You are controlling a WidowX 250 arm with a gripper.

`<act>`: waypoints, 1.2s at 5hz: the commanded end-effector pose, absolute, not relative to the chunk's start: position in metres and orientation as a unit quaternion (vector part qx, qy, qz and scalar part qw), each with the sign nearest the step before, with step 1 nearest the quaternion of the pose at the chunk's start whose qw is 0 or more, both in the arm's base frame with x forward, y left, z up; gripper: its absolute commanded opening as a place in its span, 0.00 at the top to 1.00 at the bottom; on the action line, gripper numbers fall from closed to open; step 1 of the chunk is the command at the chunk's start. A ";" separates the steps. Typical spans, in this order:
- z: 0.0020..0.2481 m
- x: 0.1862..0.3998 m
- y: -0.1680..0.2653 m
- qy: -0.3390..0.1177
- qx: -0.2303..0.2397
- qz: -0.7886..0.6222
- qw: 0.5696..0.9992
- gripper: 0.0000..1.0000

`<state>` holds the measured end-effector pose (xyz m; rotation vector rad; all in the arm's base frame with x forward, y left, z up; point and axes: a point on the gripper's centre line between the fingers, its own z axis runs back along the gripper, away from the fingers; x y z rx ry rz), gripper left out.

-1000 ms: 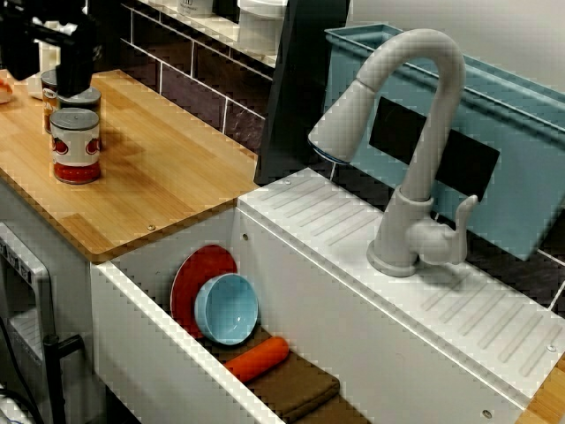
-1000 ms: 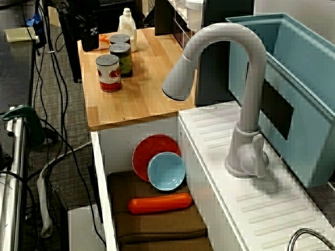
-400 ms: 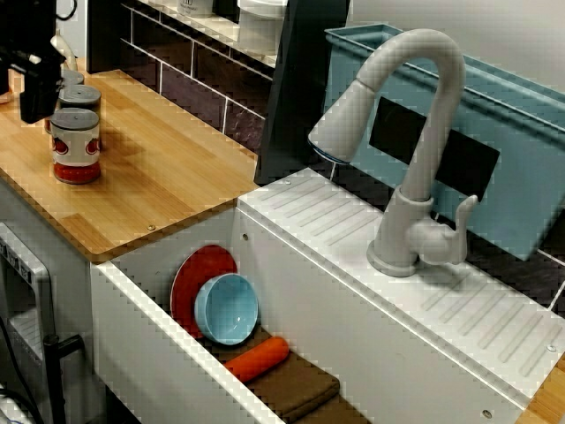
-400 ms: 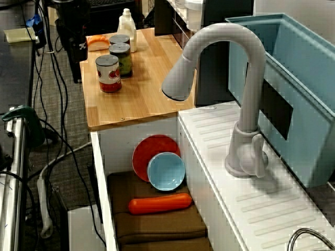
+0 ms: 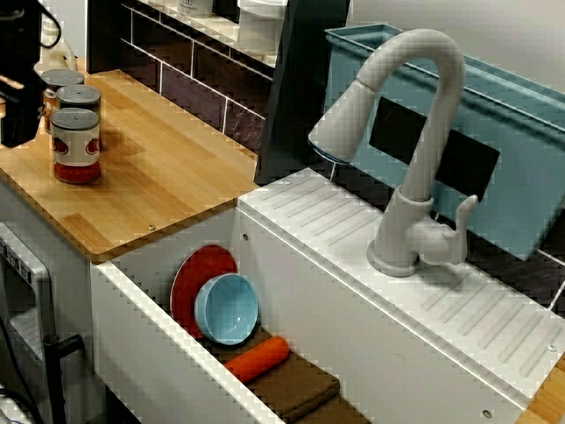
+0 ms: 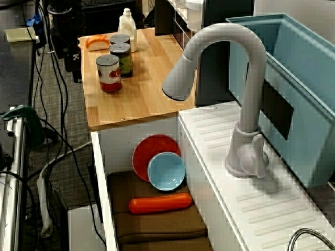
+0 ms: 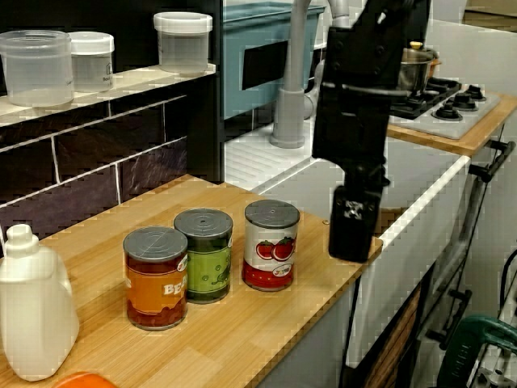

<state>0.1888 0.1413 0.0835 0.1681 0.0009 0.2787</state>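
GRIPPER: The black gripper [image 7: 354, 233] hangs pointing down at the right edge of the wooden surface [image 7: 234, 339]. Whether its fingers are spread or pressed together, I cannot tell.
NEAREST CAN: The tomato can [image 7: 271, 245] stands upright just left of the gripper, with a clear gap between them.
CAN ROW: Further left come the green can [image 7: 203, 255] and then the orange-label can [image 7: 156, 277], all close together.
FAR LEFT: A white bottle [image 7: 32, 311].
SINK: From above, the sink [image 6: 118, 144] holds a blue bowl [image 6: 166, 171] leaning on a red plate [image 6: 149, 149]. A sausage [image 6: 160, 203] lies on a brown cloth [image 6: 157, 222].
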 end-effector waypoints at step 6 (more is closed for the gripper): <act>0.085 0.205 0.165 -0.004 0.099 0.180 0.979 1.00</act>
